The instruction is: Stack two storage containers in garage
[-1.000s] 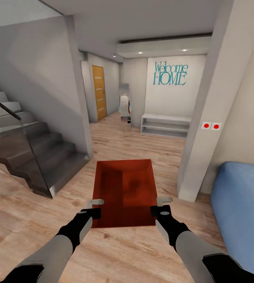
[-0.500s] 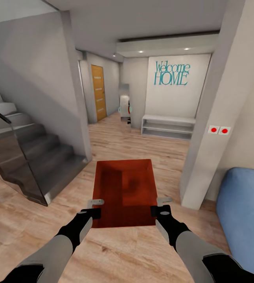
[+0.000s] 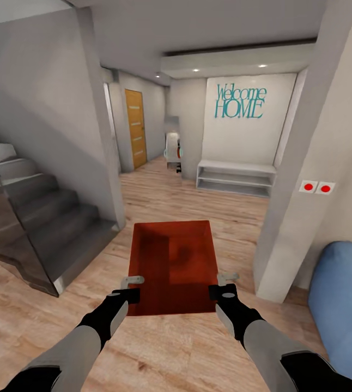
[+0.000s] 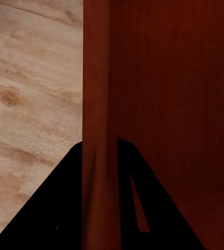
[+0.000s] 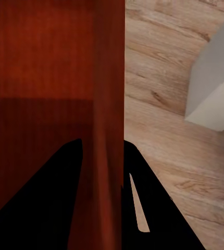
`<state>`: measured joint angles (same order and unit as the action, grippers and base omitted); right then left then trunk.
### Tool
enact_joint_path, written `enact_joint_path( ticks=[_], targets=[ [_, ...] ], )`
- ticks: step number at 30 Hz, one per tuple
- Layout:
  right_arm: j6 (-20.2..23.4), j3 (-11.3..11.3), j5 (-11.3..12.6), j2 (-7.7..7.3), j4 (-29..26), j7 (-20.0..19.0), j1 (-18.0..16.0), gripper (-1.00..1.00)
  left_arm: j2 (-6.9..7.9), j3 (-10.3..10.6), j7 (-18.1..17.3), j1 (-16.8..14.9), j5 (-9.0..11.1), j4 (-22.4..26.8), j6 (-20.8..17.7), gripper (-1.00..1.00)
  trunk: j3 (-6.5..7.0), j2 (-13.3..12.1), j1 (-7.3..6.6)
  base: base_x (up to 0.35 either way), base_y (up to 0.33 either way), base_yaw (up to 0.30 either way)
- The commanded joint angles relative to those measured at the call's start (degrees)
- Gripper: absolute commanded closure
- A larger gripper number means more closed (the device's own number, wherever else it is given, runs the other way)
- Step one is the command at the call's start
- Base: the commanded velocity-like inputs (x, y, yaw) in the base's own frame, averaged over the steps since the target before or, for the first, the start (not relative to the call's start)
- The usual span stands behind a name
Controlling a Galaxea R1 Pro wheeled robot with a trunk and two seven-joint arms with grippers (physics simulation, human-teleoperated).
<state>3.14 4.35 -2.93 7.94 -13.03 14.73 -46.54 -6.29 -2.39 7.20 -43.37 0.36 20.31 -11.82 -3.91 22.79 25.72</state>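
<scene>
My left gripper (image 3: 133,288) and right gripper (image 3: 220,285) each pinch a side wall of the storage container (image 3: 171,261); the pillar (image 3: 298,179) has slid rightward, so I roll toward the hallway.

Red-orange storage container (image 3: 173,267) held level over the light wood-plank floor (image 3: 187,354), left gripper (image 3: 131,287) and right gripper (image 3: 223,285) clamped on its side walls — grey staircase (image 3: 34,228) at left, orange door (image 3: 136,128) down the hallway, white bench (image 3: 235,178) under teal "Welcome HOME" lettering (image 3: 239,101), blue sofa (image 3: 342,305) at right.
</scene>
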Motion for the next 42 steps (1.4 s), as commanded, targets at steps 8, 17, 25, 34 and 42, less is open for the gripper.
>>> enact_joint_path(
  ticks=[8,17,25,34,42],
  targets=[
    [0.3,0.9,1.1,-0.82,0.2,0.1,0.0,1.00,1.65,0.7,0.2,0.0,0.4,0.3,2.6,1.00,-0.13,0.1,0.07,0.322,0.000,0.000],
    [0.3,0.9,1.1,-0.87,0.2,0.0,0.0,1.00,1.68,0.6,0.2,0.0,0.4,0.3,2.6,1.00,-0.13,0.1,0.07,0.322,0.000,0.000],
    [0.2,0.9,1.1,-0.88,0.2,0.0,0.0,1.00,1.63,0.6,0.2,0.0,0.4,0.3,2.6,1.00,-0.13,0.1,0.07,0.322,0.000,0.000],
    [0.3,0.9,1.1,-0.90,0.2,0.0,0.0,1.00,1.63,0.6,0.2,0.0,0.4,0.3,2.6,1.00,-0.13,0.1,0.07,0.322,0.000,0.000],
    [0.3,0.9,1.1,-0.90,0.2,0.0,0.0,1.00,1.63,0.7,0.2,0.0,0.4,0.3,2.6,1.00,-0.13,0.1,0.07,0.322,0.000,0.000]
  ],
)
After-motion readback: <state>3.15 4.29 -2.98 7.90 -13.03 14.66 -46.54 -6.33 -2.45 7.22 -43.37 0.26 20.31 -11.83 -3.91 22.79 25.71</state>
